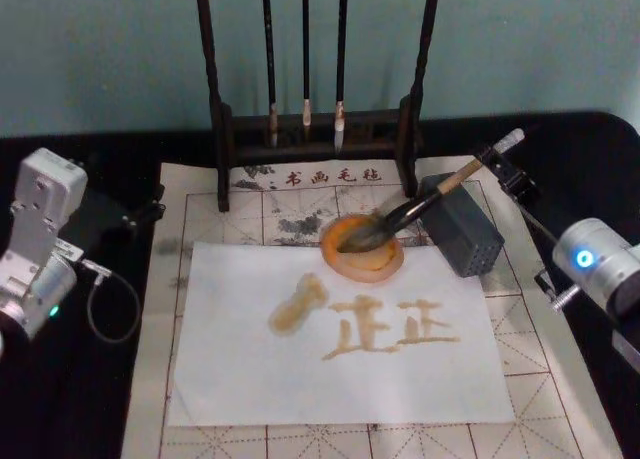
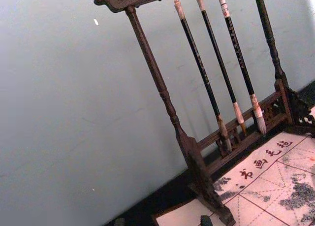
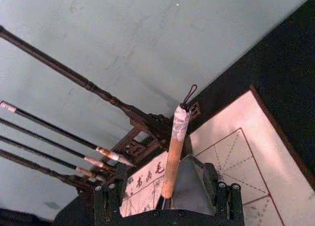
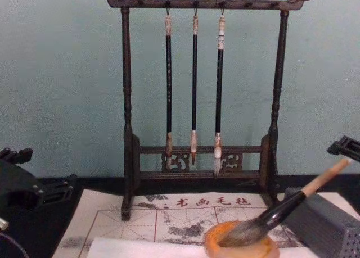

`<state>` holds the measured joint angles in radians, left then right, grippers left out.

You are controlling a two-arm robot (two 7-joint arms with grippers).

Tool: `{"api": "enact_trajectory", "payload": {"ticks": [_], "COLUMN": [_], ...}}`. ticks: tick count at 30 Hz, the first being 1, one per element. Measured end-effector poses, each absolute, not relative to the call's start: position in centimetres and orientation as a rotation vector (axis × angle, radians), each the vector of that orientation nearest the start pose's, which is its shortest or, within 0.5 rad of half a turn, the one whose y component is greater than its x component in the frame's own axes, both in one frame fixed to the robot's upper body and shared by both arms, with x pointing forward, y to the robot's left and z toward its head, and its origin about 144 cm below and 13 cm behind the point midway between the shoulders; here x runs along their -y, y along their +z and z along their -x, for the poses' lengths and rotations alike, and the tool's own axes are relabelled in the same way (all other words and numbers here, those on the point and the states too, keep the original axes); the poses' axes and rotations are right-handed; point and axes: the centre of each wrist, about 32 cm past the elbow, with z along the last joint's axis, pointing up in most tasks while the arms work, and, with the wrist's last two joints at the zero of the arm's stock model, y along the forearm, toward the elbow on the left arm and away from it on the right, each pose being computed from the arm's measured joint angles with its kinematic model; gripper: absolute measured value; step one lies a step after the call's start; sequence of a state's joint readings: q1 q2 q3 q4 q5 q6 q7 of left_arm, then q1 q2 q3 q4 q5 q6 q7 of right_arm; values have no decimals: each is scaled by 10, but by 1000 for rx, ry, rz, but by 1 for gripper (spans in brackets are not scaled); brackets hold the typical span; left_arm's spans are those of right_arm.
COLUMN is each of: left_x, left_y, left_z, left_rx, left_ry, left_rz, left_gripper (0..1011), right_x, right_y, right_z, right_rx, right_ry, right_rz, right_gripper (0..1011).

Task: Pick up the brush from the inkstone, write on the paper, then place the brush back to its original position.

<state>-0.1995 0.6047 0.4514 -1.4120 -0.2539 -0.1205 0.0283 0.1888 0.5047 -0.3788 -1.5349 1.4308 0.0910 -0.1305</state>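
The brush [image 1: 415,211] lies tilted, its bristle tuft in the round orange inkstone [image 1: 362,247] and its shaft leaning on the grey block [image 1: 462,227]. Its white tip [image 1: 512,137] points back and right. My right gripper [image 1: 508,175] is at the upper end of the handle. In the right wrist view the tan handle [image 3: 172,157] stands between the fingers [image 3: 106,202] with gaps on both sides, so the gripper [image 3: 166,207] is open. The white paper [image 1: 250,379] carries amber characters and a blot. My left gripper [image 1: 40,249] is parked at the left table edge.
A dark wooden rack [image 1: 315,129] with three thin hanging brushes [image 4: 194,89] stands behind the gridded felt mat [image 1: 580,419]. A cable [image 1: 105,299] loops by the left arm. The black tabletop [image 1: 580,159] flanks the mat on both sides.
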Motion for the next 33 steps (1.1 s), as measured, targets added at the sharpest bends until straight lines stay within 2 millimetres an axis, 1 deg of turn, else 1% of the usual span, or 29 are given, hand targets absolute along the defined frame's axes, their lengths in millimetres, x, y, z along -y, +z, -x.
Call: {"api": "enact_trajectory", "payload": {"ticks": [4,6,12,17,26,33], "left_x": [-310,-310,-310,-310,-310,-310], "left_y": [1140,1140,1140,1140,1140,1140], "left_z": [-489,-489,-489,-489,-489,-489], "left_rx": [285,285,285,285,285,285], "left_ry": [1248,1248,1248,1248,1248,1248], "left_rz": [-304,-304,-304,-304,-304,-304], "left_gripper": [1001,1001,1001,1001,1001,1001], "right_x": [275,277,279,280,283,286], "right_y": [1173,1172,1165,1158,1148,1144], "right_z": [-483,-477,-464,-456,-450,-450], "right_rx": [-850,-806,-636,-440,-228,-126], "right_ry": [-1254,-1246,-1233,-1216,-1183,-1157], "right_rz": [-394,-371,-287,-190,-54,38], "right_gripper": [1000,1000,1000,1000,1000,1000]}}
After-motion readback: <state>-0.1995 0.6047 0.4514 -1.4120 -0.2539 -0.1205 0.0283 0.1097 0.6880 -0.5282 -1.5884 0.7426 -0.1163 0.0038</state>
